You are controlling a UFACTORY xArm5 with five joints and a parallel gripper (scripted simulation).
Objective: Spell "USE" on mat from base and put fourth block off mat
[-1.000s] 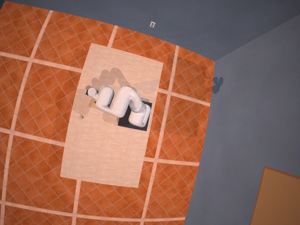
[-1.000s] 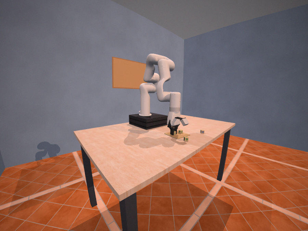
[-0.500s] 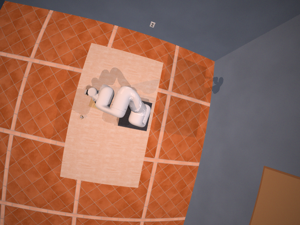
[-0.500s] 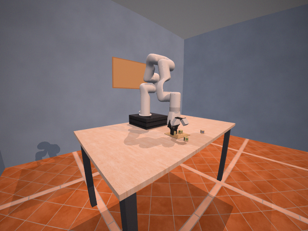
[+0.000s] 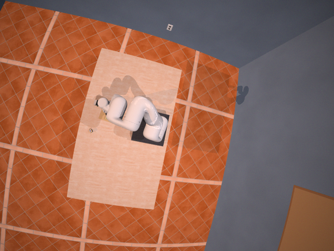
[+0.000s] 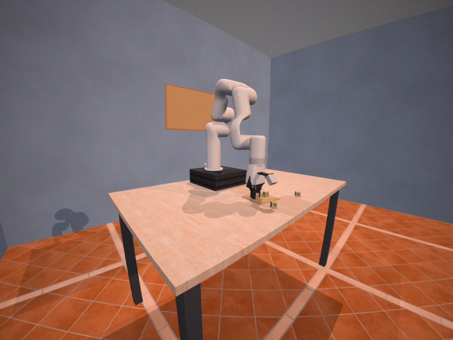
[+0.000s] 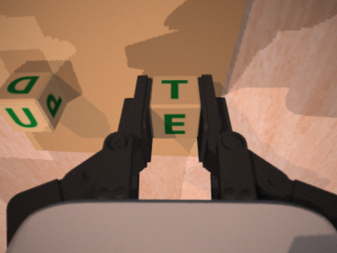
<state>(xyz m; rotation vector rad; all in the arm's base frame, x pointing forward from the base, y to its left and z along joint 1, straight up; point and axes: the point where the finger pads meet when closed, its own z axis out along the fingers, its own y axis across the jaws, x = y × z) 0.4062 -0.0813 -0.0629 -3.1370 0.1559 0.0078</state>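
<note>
From the top, our arm [image 5: 117,108] [image 6: 241,102] covers part of the mat [image 5: 101,116] [image 6: 270,198] [image 7: 97,22]. Exterior: two blocks sit off it. Wrist: our gripper [image 6: 255,196] [image 7: 174,94], narrowed, grips the E block [image 6: 257,195] [image 7: 174,124] on the mat, seemingly leaving S room beside U [image 6: 266,193] [image 7: 22,115].

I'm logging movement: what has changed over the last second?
Nothing visibly moved in the top or exterior view: the white arm, tan mat and blocks look the same. The black-fingered gripper now grips the wooden T/E block; no earlier wrist picture shows when it closed.
</note>
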